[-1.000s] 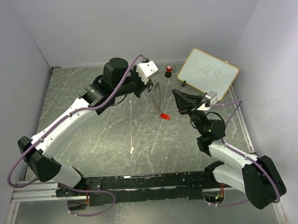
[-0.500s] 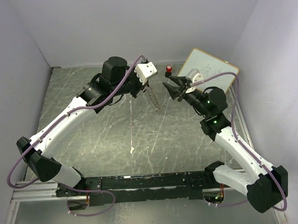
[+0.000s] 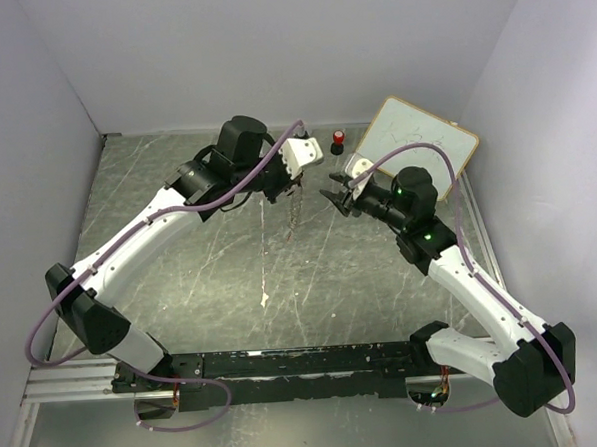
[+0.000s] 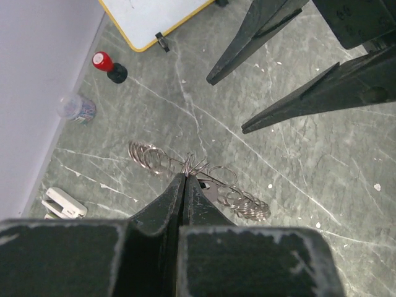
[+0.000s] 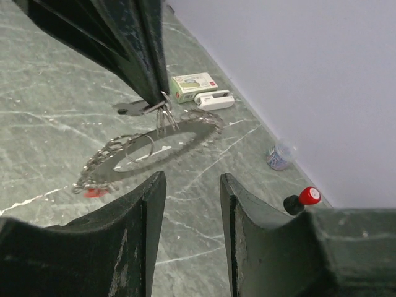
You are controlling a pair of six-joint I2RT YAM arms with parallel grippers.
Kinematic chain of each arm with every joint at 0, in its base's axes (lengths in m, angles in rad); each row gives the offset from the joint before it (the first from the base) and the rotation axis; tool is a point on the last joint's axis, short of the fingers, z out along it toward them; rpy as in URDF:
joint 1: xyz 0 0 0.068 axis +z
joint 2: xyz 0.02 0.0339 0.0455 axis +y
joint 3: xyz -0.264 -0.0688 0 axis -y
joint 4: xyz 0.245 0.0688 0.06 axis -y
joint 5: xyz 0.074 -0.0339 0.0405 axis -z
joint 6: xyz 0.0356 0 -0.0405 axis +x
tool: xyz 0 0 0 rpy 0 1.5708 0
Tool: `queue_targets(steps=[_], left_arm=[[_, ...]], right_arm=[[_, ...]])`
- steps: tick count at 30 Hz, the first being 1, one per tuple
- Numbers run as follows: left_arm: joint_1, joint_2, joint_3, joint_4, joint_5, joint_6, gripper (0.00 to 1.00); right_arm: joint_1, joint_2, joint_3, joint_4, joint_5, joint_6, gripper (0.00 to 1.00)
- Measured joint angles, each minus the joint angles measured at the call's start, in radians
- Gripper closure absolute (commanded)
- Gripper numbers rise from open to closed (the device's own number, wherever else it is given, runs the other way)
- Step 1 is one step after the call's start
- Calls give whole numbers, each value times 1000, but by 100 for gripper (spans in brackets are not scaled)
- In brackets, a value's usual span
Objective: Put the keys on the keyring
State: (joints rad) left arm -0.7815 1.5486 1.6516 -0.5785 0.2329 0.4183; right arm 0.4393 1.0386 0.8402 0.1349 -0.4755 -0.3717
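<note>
Clamping left end effector [image 4: 185, 177] shut on keyring [image 5: 148, 147], dangling it upper centre in the top view. Swinging right end effector [image 5: 192, 179] in from lower right, now parted halfway, empty, nearing the ring's red key [image 5: 93, 192], probably readying a second grip.

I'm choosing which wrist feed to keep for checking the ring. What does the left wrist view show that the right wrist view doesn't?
Only the left wrist view: a corner of the yellow-framed whiteboard.
Only the right wrist view: a green-and-white box by the wall, and what looks like the red key head at one end of the keyring.
Both: the keyring, the left gripper shut on it, the right gripper open, the red-topped cylinder, a small clear jar and a white stapler-like item.
</note>
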Motion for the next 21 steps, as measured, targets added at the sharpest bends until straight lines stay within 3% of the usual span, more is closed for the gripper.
queue_targets(steps=[16,21], left_arm=[[1,38,29,-48,41,23,93],[3,40,35,-55,45,24,93]], right_arm=[[85,66,33,-44,-30,-23,63],[106,88,48,-47,-22,-27,75]])
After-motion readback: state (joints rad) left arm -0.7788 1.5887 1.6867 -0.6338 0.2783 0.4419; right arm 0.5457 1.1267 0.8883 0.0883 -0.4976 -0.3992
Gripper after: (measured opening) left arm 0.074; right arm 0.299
